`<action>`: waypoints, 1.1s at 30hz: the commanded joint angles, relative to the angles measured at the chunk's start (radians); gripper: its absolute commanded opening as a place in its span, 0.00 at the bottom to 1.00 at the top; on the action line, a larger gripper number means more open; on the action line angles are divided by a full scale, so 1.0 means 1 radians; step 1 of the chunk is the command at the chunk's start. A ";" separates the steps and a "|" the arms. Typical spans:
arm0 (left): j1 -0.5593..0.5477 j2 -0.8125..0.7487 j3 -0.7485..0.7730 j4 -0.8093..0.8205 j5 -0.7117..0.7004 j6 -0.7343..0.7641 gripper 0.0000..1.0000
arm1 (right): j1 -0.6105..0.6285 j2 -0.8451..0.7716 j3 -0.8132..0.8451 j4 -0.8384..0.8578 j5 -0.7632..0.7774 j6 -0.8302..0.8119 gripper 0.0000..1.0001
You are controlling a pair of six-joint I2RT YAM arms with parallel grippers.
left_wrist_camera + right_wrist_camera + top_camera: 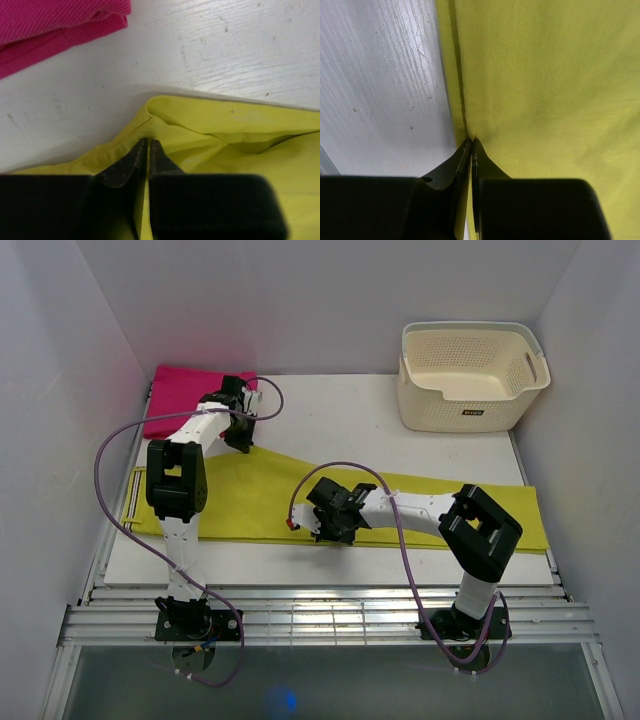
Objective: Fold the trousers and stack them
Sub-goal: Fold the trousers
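Observation:
The lime-yellow trousers point(260, 502) lie flat across the white table, reaching from the left edge to the right edge. My left gripper point(240, 440) is at their far upper edge and is shut on a pinch of the fabric point(165, 117) near a folded corner. My right gripper point(308, 528) is at their near hem, mid-table, and is shut on the fabric edge point(530, 90), the seam running straight up from the fingertips.
A folded magenta-pink cloth point(185, 400) lies at the back left, just beyond the left gripper; it also shows in the left wrist view point(55, 27). A cream perforated basket point(470, 375) stands at the back right. White walls close in both sides.

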 commanded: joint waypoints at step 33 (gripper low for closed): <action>-0.037 -0.009 -0.048 0.027 0.008 0.005 0.44 | 0.019 0.024 -0.047 -0.011 0.005 -0.015 0.08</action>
